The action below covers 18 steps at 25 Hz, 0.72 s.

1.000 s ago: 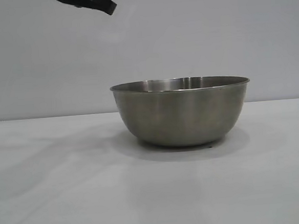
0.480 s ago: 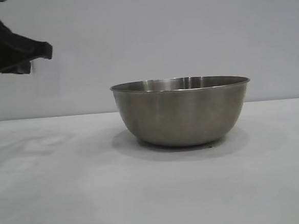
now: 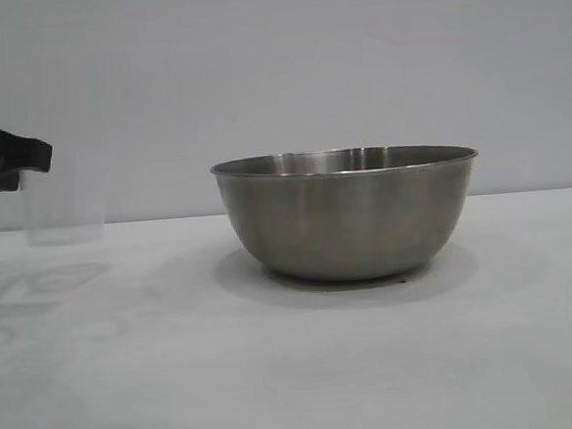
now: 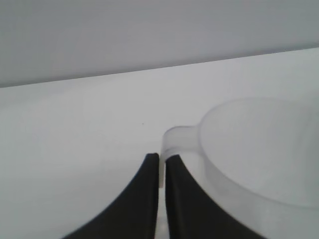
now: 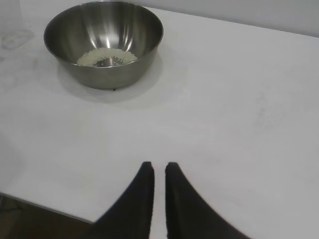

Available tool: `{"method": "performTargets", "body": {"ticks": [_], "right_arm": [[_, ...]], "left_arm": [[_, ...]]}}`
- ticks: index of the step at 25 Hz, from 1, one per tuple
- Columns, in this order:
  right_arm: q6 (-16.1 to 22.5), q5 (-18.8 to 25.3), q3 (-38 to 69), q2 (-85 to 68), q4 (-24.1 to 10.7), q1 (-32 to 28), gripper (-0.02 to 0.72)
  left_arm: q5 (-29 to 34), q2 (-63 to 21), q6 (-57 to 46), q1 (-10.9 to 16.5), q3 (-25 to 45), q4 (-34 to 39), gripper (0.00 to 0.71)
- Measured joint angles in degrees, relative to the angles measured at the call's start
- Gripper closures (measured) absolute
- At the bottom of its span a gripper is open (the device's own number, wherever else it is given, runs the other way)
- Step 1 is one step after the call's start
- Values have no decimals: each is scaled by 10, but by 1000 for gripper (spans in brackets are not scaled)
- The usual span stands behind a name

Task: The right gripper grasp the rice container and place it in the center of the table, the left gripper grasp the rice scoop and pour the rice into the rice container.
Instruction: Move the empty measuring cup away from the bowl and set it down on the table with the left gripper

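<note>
**At the table's left edge: setting the emptied scoop down cleanly**

On the left side of the table (image 3: 297,371), the left gripper (image 4: 161,167) holds the rice scoop (image 3: 63,206) by its small handle tab, fingers pinched together on that tab. The scoop is held upright, its base still clear above the tabletop, well apart from the rice container (image 3: 347,213). It does not yet rest on the surface.

The rice (image 5: 106,57) lies in a low heap at the bottom of the container, which sits near the table's middle, so pouring looks done. No grains can be made out in the scoop, though its frosted wall hides much. What remains, by my judgement, is lowering and releasing the scoop.

To do that well:
- Lower until the base sits flat before letting go; a light cup released high may tip.
- Open the fingers gently, since the thin tab could stick to a pad.
- Back straight away from the handle, not sideways across the cup.

The right gripper (image 5: 159,172) hangs idle near the table's edge, far from the container, fingers nearly together and holding nothing.
</note>
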Motion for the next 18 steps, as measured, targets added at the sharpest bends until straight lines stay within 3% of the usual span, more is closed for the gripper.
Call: {"method": "performTargets", "body": {"ticks": [9,15,18], "right_arm": [[0,0,0,0,0,0,648],[0,0,0,0,0,0,648],[0,0,0,0,0,0,648]], "left_arm": [[-4,6,0,0,23,16,710],[-4,6,0,0,46,16,496],[-4,6,0,0,72,25,507]]}}
